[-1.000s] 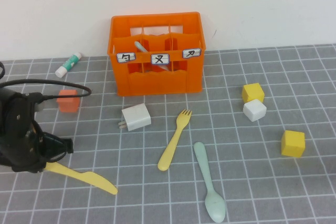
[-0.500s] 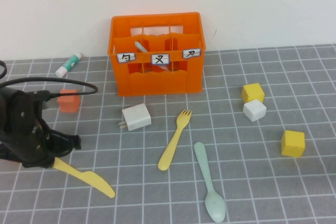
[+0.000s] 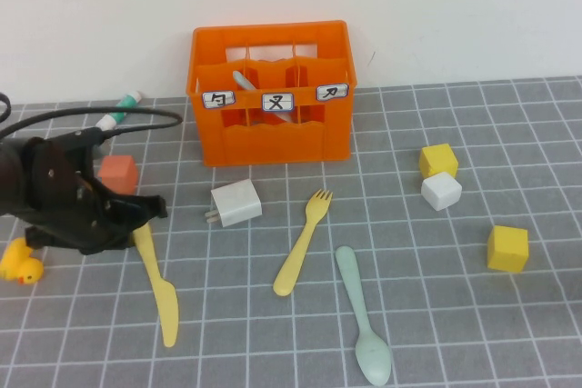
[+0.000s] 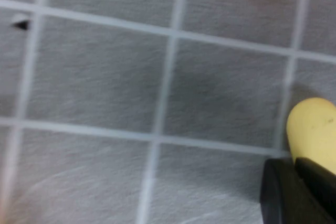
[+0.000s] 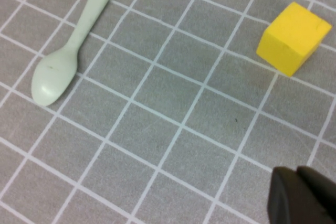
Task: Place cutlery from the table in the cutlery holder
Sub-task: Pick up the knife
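Left gripper (image 3: 138,221) sitting at left of frame, jaws pinching the handle end of the yellow knife (image 3: 159,288); blade trailing down toward the lower edge, seemingly resting on the grey gridded surface (image 3: 436,315). Right gripper (image 5: 304,195) hanging over the lower right area, jaws pressed together, empty. Knife looking light, stiff, slick plastic; a handle-end grip likely lets it swing, so a hold nearer the middle would steady it. Yellow fork (image 3: 303,241) and mint spoon (image 3: 362,315) lying at centre, apart. A grey utensil (image 3: 244,80) already standing in the orange holder (image 3: 270,93) at upper centre. White charger (image 3: 235,203) and orange cube (image 3: 118,174) lying near the path; rubber duck (image 3: 20,262) at far left.
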Available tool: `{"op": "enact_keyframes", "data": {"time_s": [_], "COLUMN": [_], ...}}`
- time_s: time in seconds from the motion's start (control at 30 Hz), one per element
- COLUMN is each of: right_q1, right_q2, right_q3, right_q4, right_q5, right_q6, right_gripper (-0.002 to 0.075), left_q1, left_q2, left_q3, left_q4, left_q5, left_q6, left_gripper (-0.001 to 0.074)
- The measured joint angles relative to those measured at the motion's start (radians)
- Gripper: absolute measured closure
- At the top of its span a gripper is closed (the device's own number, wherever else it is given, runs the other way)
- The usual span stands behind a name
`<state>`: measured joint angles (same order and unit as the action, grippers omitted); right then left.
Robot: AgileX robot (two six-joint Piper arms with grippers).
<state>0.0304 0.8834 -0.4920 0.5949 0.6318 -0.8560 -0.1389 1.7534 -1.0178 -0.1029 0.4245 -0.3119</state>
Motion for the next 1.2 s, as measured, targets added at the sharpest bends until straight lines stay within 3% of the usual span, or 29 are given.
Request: {"op": "enact_keyframes", "data": {"time_s": [0.23,0.5,0.6,0.77,0.87,1.0,1.2], "right_q1": [0.0,0.0,0.0,0.0,0.0,0.0,0.0], "right_q2": [0.0,0.0,0.0,0.0,0.0,0.0,0.0], "right_q3": [0.0,0.0,0.0,0.0,0.0,0.0,0.0], "right_q4": [0.004,0.017,0.017,0.017,0.021,0.035,0.047], "right_q5": [0.0,-0.003,-0.004,-0.001,-0.001,-0.001,-0.001], "right_q6": [-0.011,-0.022,-0.026,-0.034,-0.04,-0.043,-0.044], "right_gripper": [0.0729,0.0729,0.0729,0.0729,0.0729,0.0729,0.0729], "left_q1": [0.0,-0.05,-0.131,-0.323,-0.392,-0.405,-0.35], "left_q2": [0.009,0.009,0.008,-0.05,-0.089,-0.088,-0.044], "left_q3": [-0.095,-0.2,-0.198,-0.161,-0.157,-0.157,-0.155], "left_q4": [-0.157,-0.107,0.01,0.37,0.483,0.492,0.492], "left_q5": [0.096,0.295,0.333,0.34,0.347,0.363,0.36], "left_q6": [0.096,0.091,-0.026,-0.412,-0.551,-0.596,-0.653], "left_gripper": [0.0717,0.0717,0.0717,0.0717,0.0717,0.0717,0.0717]}}
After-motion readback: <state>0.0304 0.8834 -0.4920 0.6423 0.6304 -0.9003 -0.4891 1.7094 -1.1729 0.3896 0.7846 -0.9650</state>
